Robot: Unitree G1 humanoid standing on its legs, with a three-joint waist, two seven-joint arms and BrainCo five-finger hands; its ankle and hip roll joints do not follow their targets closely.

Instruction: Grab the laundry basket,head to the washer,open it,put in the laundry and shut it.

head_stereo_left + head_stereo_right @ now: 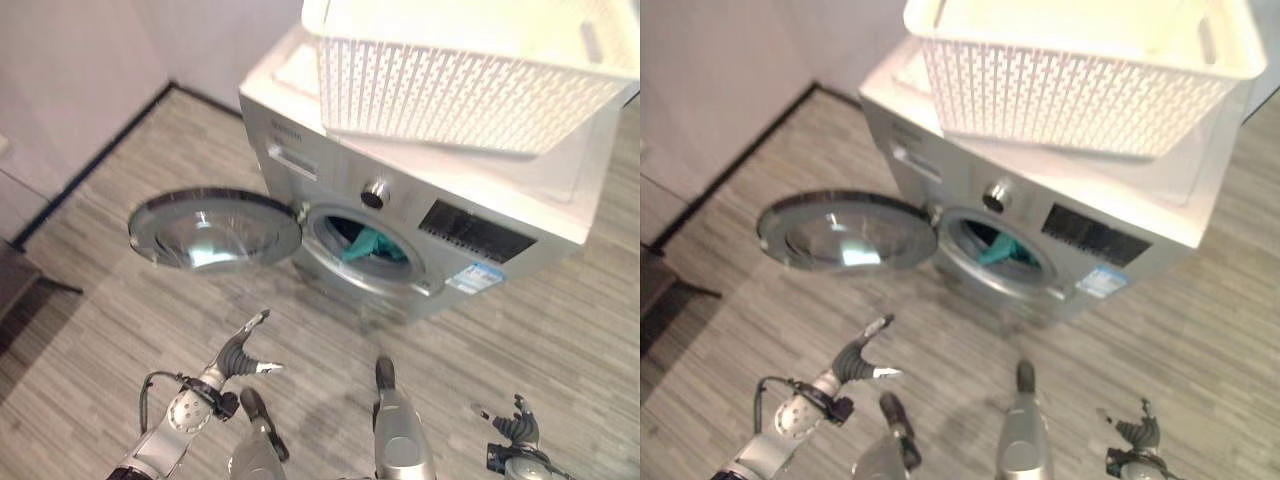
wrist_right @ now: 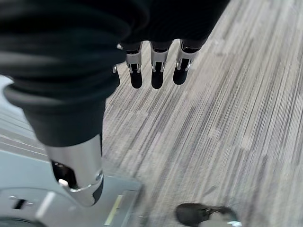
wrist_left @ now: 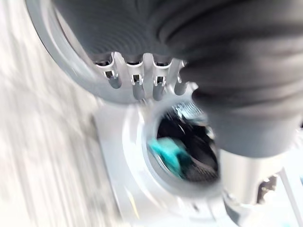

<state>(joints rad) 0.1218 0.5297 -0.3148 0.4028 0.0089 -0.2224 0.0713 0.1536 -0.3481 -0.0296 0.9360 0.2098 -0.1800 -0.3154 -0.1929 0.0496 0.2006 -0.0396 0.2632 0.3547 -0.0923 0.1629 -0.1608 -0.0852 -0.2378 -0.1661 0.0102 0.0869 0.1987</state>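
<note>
A silver washer [image 1: 450, 190] stands ahead with its round door [image 1: 215, 228] swung wide open to the left. Teal laundry [image 1: 372, 245] lies inside the drum, also seen as the teal cloth [image 3: 171, 153] in the left wrist view. A white lattice laundry basket [image 1: 470, 80] rests on top of the washer. My left hand [image 1: 240, 352] hangs low in front of the open door, fingers straight and holding nothing. My right hand [image 1: 515, 428] is low at the right over the floor, fingers relaxed and empty.
Grey striped floor [image 1: 120, 300] runs around the washer. A pale wall with a dark skirting line [image 1: 90, 160] stands at the left, and a dark piece of furniture [image 1: 15, 280] sits at the left edge.
</note>
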